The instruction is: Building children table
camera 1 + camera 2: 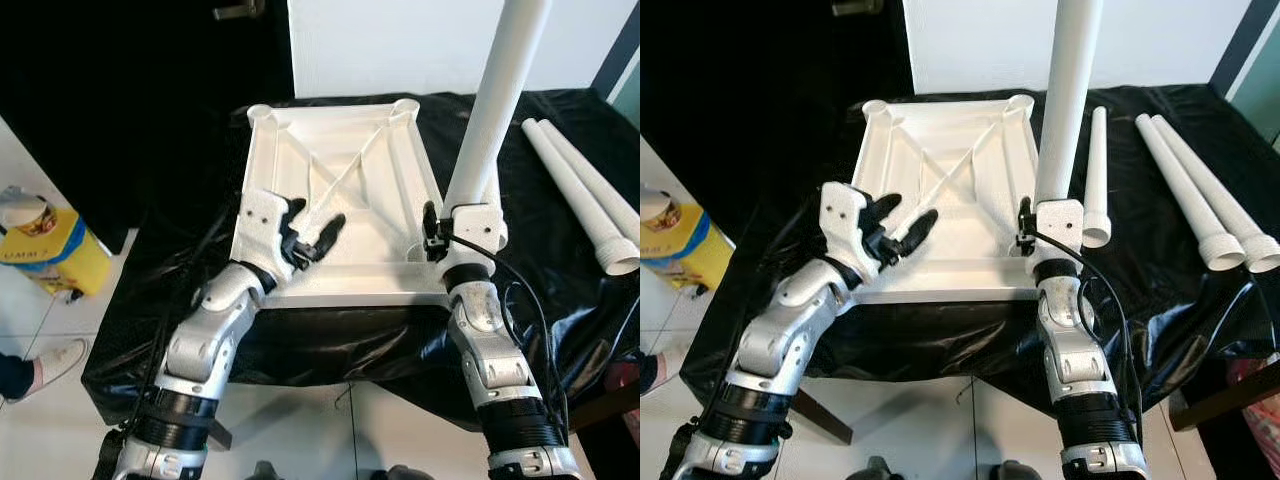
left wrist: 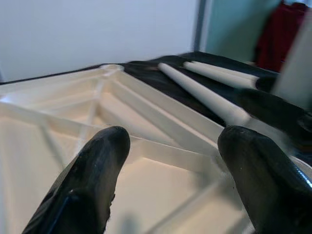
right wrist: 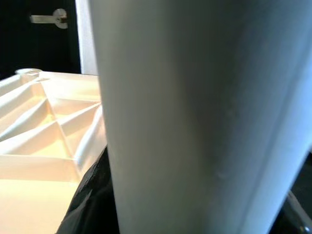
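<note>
In the left eye view a white ribbed plastic tabletop (image 1: 340,205) lies upside down on a table draped in black cloth (image 1: 545,270); the left gripper (image 1: 312,235) hovers over its near left part with fingers spread, gripping nothing, while the right gripper (image 1: 455,235) is closed on a long white plastic leg tube (image 1: 492,110) stood upright at the near right corner. The right eye view shows three more white tubes (image 1: 1185,180) lying on the cloth. In the left wrist view the black fingers (image 2: 92,180) hang apart over the ribs. In the right wrist view the tube sits close. It looks light, stiff and smooth, best gripped low near the socket
</note>
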Robot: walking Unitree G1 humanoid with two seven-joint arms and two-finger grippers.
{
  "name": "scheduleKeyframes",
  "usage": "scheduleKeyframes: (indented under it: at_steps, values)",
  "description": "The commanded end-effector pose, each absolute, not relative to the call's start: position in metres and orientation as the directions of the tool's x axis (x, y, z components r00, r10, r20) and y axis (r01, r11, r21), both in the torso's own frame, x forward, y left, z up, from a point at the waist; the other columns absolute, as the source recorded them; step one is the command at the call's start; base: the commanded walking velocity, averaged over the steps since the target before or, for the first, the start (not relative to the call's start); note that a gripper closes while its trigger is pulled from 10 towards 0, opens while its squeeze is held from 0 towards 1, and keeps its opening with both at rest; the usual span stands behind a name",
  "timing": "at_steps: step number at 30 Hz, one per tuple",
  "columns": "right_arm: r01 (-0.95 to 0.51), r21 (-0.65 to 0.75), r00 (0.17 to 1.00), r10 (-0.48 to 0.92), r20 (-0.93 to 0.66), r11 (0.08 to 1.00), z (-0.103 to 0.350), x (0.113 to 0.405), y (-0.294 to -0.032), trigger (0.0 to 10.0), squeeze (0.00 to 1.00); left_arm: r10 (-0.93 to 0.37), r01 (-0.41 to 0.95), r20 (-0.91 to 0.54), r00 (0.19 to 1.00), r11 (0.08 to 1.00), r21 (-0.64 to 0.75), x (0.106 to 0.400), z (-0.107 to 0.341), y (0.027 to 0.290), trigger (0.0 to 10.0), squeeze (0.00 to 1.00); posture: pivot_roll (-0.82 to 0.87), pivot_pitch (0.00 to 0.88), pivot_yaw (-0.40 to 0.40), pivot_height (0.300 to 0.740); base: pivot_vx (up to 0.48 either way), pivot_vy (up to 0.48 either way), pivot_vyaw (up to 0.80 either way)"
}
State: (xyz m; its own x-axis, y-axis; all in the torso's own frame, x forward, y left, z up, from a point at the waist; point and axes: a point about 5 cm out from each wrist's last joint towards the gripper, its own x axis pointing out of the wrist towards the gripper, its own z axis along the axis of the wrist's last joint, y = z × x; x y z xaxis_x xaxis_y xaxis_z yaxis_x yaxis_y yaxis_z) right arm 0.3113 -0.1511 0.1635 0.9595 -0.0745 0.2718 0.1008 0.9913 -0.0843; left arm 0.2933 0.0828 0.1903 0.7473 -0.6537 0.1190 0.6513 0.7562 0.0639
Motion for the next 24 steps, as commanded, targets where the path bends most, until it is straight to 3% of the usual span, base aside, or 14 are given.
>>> scheduleKeyframes:
  at_steps: [1, 10, 15, 21, 24]
  values:
    - [0.128, -0.080, 0.961, -0.104, 0.255, 0.989, 0.161, 0.311, -0.157, 10.0, 0.00, -0.706, 0.698, 0.099, 0.702, 0.709, 0.101, 0.288, 0.188, 0.078, 10.0, 0.00, 0.02, 0.090, 0.023, 0.740, 0.000, 0.000, 0.00]
    - [0.151, -0.062, 0.958, -0.131, 0.254, 0.987, 0.159, 0.309, -0.165, 10.0, 0.00, -0.771, 0.759, 0.043, 0.635, 0.633, 0.152, 0.280, 0.178, 0.071, 10.0, 0.00, 0.02, 0.099, 0.027, 0.740, 0.000, 0.000, 0.00]
    - [0.170, -0.035, 0.951, -0.155, 0.266, 0.985, 0.162, 0.308, -0.169, 10.0, 0.00, -0.751, 0.756, -0.128, 0.648, 0.613, 0.229, 0.288, 0.151, 0.066, 10.0, 0.00, 0.02, 0.102, 0.033, 0.740, 0.000, 0.000, 0.00]
    - [0.177, -0.035, 0.951, -0.161, 0.264, 0.984, 0.163, 0.308, -0.170, 10.0, 0.00, -0.747, 0.765, -0.172, 0.642, 0.606, 0.219, 0.292, 0.144, 0.063, 10.0, 0.00, 0.01, 0.106, 0.036, 0.740, 0.000, 0.000, 0.00]
    - [0.181, -0.035, 0.951, -0.166, 0.261, 0.983, 0.162, 0.308, -0.171, 10.0, 0.00, -0.770, 0.798, -0.217, 0.600, 0.557, 0.230, 0.291, 0.137, 0.055, 10.0, 0.00, 0.01, 0.106, 0.037, 0.740, 0.000, 0.000, 0.00]
